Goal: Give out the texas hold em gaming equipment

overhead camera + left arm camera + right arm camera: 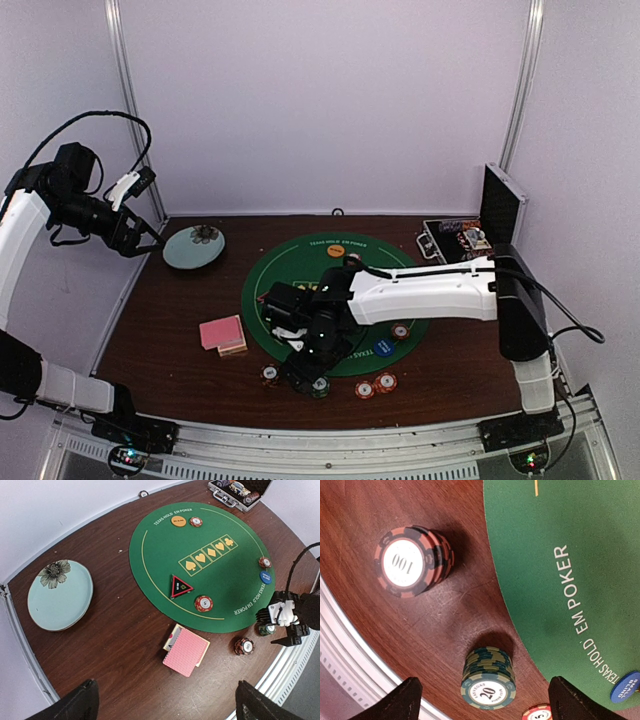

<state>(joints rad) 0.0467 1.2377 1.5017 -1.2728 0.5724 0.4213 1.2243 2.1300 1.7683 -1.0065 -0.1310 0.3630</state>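
Observation:
A pink-backed deck of playing cards lies on the brown table left of the green poker mat; it also shows in the left wrist view. My right gripper is open over a green chip stack marked 20, with its fingertips apart on either side and not touching it. A red-black 100 stack stands nearby. A black-red triangle marker, a red chip stack, an orange disc and a blue disc lie on the mat. My left gripper is open, empty and held high.
A pale blue flowered plate sits at the back left. The open aluminium case stands at the back right. Two red chip stacks stand near the front edge. The right arm stretches across the mat.

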